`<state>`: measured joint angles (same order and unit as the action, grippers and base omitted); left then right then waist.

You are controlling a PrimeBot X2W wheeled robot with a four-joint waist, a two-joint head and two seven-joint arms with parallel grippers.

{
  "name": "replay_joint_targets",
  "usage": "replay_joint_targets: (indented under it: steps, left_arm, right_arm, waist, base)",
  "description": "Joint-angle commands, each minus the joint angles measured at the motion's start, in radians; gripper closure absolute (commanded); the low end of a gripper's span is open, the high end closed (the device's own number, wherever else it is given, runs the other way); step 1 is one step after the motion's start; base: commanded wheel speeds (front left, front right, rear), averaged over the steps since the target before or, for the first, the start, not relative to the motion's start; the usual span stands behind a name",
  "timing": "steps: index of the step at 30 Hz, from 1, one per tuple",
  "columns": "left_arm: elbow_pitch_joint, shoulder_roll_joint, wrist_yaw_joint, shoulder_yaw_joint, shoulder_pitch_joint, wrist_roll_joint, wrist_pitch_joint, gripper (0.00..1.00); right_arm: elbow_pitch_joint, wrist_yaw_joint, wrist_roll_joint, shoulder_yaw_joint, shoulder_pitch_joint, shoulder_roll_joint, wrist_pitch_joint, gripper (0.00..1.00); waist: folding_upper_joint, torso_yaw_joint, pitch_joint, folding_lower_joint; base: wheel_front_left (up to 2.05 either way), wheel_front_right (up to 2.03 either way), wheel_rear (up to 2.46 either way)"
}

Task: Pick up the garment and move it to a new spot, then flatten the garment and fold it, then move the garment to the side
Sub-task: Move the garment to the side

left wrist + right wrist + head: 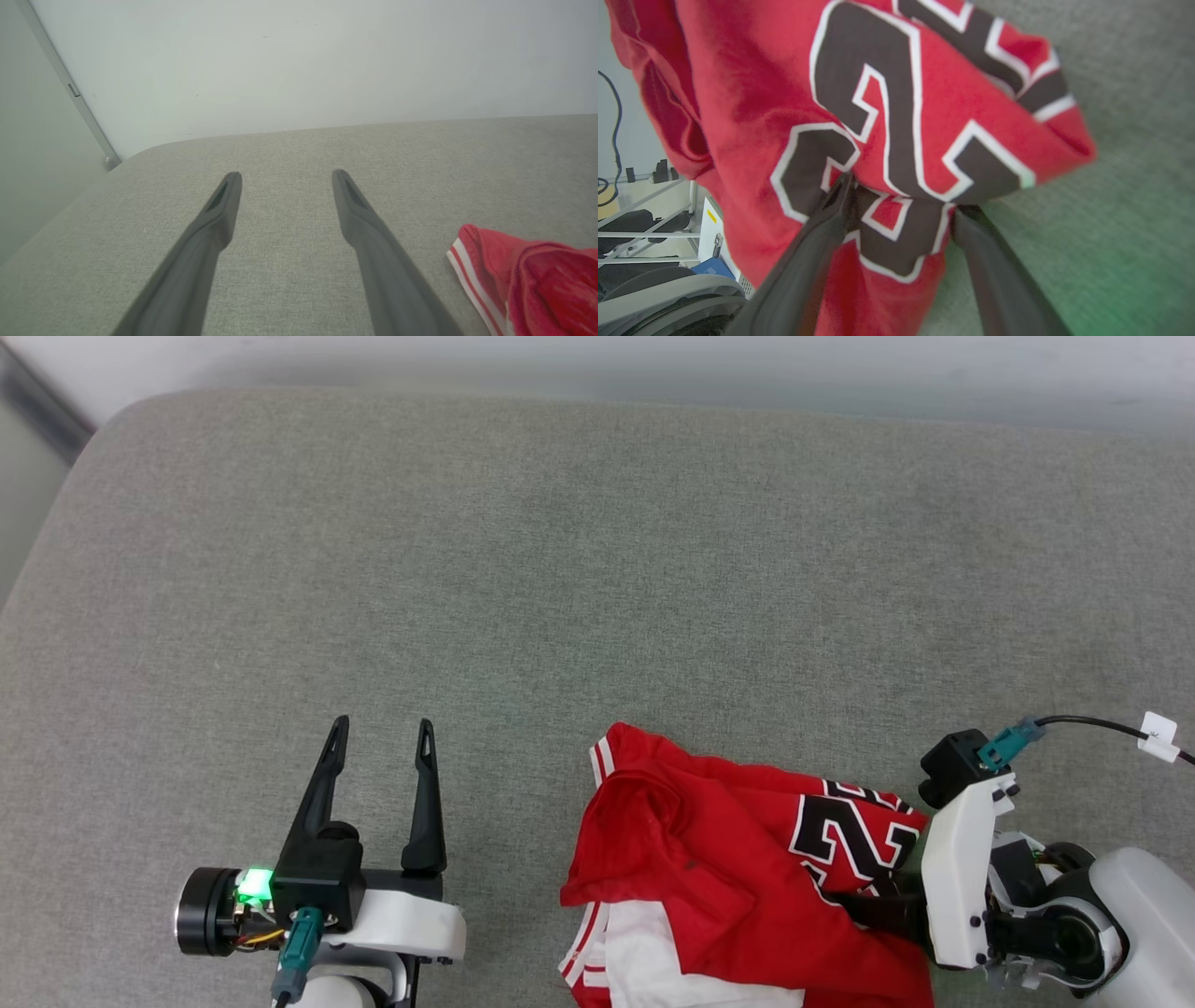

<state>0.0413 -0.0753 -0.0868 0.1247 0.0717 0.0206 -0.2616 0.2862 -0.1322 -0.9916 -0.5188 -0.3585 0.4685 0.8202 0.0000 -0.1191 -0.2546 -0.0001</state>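
The garment (709,859), a red jersey with white sleeve and striped trim, lies crumpled at the near edge of the grey cushion (560,569), black number side up. My right gripper (859,907) reaches into it from the right. Its fingers stand apart, pushed into the fabric around the number (924,93), and a fold of cloth sits between them; one fingertip is hidden under cloth. My left gripper (382,721) hovers open and empty above the cushion, to the left of the garment (537,275), apart from it.
The cushion's rounded corner (103,420) and left edge drop off beside a pale wall (303,60). A black cable with a white tag (1158,735) trails from my right wrist. Past the cushion's near edge stand metal shelves (649,228) and equipment.
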Motion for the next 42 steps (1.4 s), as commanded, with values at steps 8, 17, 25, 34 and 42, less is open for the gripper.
replay_joint_targets:
  steps: [8, 17, 25, 34, 42]
  left_arm:
    - [0.012, 0.006, -0.009, -0.001, -0.011, -0.005, -0.005, 0.0]
    - [0.01, 0.001, -0.018, -0.021, -0.076, -0.001, -0.005, 0.0]
    - [-0.011, -0.002, -0.019, -0.042, -0.095, 0.006, -0.005, 0.0]
    - [-0.037, -0.001, -0.011, -0.035, -0.03, -0.01, -0.004, 0.0]
    - [-0.071, -0.03, 0.008, -0.025, 0.047, -0.026, -0.004, 0.0]
  right_arm:
    - [0.004, 0.002, 0.001, -0.083, -0.036, 0.0, -0.094, 1.0]
    - [-0.168, 0.002, 0.025, -0.153, -0.149, 0.16, -0.186, 1.0]
    - [-0.32, 0.002, 0.043, -0.169, -0.219, 0.324, -0.162, 1.0]
    - [-0.251, 0.002, 0.13, -0.094, -0.227, 0.468, -0.192, 1.0]
    - [-0.035, 0.002, 0.249, 0.009, -0.277, 0.532, -0.233, 1.0]
  waist:
    - [0.0, 0.006, 0.037, 0.0001]
    - [0.0, 0.082, 0.125, 0.0001]
    - [0.0, 0.216, 0.121, 0.0001]
    - [0.0, 0.314, 0.02, 0.0001]
    - [0.0, 0.325, -0.129, 0.0001]
  base:
    - [0.0, 0.0, 0.0]
    - [0.0, 0.0, 0.0]
    - [0.0, 0.0, 0.0]
    - [0.0, 0.0, 0.0]
    - [0.0, 0.0, 0.0]
